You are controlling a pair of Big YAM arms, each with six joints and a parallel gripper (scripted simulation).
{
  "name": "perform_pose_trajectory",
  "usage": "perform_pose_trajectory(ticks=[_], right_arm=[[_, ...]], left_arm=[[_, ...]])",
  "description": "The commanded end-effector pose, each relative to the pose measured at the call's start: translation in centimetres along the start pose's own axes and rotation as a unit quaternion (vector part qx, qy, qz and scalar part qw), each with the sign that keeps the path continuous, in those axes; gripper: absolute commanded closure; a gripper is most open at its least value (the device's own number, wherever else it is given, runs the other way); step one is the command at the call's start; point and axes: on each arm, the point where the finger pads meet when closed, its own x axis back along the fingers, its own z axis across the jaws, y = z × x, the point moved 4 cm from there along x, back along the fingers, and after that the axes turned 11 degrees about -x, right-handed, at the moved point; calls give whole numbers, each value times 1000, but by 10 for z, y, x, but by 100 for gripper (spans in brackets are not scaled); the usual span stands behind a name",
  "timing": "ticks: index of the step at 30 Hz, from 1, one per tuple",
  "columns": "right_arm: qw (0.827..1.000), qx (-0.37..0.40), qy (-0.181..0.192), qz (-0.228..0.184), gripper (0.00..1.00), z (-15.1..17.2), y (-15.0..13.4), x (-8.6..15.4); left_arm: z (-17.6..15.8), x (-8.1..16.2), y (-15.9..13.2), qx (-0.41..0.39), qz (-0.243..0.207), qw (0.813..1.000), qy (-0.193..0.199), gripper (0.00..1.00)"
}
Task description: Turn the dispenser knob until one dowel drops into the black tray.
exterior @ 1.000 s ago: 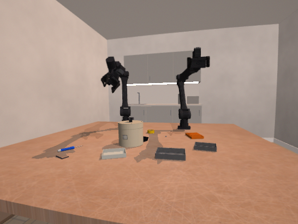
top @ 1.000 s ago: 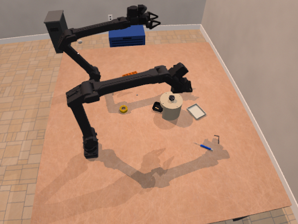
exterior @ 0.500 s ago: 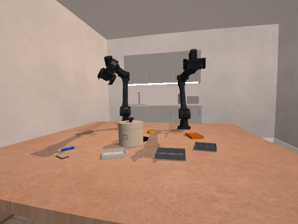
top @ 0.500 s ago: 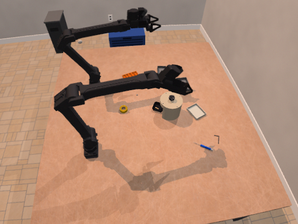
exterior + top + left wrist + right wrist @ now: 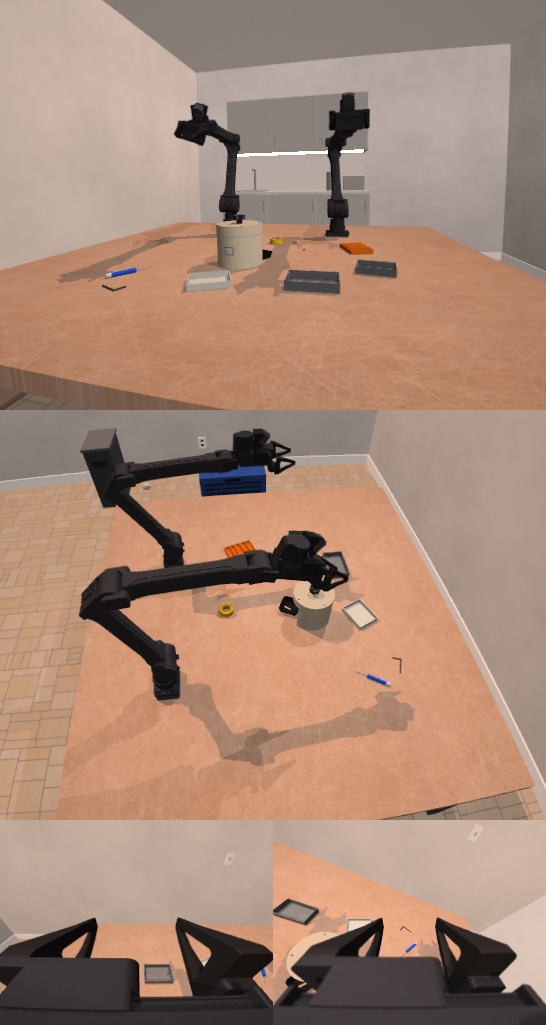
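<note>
The beige cylinder dispenser [image 5: 314, 609] stands mid-table with a black knob [image 5: 315, 591] on its lid; it also shows in the exterior view [image 5: 239, 245]. A small black tray [image 5: 288, 606] sits against its side; its contents are too small to tell. My right gripper [image 5: 332, 577] is open and empty, raised well above the dispenser and clear of the knob. In the right wrist view its fingers point out over the table, with the dispenser lid [image 5: 307, 950] at lower left. My left gripper [image 5: 282, 457] [image 5: 136, 922] is open and empty, held high near the far wall.
A white tray [image 5: 360, 614], a dark grey tray [image 5: 336, 560], an orange tray [image 5: 239, 548] and a yellow tape roll [image 5: 226, 609] lie around the dispenser. A blue screwdriver [image 5: 376, 679] and an allen key [image 5: 398, 662] lie nearer the front. A blue crate [image 5: 232, 480] stands off the table.
</note>
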Motion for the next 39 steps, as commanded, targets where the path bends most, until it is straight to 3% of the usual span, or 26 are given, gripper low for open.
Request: perform_pose_trajectory(ticks=[1,3,4,7,18,23,24,25,27,29,30,33,39], right_arm=[[996,-73,-18,-52,31,-15,16,19],[996,-73,-18,-52,31,-15,16,19],[997,-67,-4,-37,31,0,4,5],[992,-99,-26,-75,31,-24,15,31],[967,-194,-37,-161,31,-43,18,71],[968,-194,-38,-156,31,-44,11,64],[966,-193,-39,-166,31,-45,18,77],[969,-190,-39,-153,31,-44,11,66],[971,-172,-44,-160,31,-46,19,81],[970,-172,-44,-165,31,-46,21,82],[967,-170,-42,-183,31,-47,39,89],[966,-169,-38,-193,31,-46,52,91],[969,-173,-37,-170,31,-43,29,78]], left_arm=[[-6,11,27,-4,-36,999,1,0],[-6,11,27,-4,-36,999,1,0],[8,13,45,-4,-50,999,16,0],[-14,11,19,-4,-30,1000,-1,0],[-27,16,25,-1,-38,999,3,0],[-28,16,21,-2,-35,999,4,0],[-29,16,22,-2,-30,1000,2,0],[-28,14,24,-1,-32,999,3,0],[-32,12,13,-2,-20,1000,-1,0],[-32,12,13,-2,-20,1000,-2,0],[-32,11,8,-2,-14,1000,-2,0],[-26,10,8,-3,-13,1000,4,0],[-26,10,11,-3,-16,1000,5,0]])
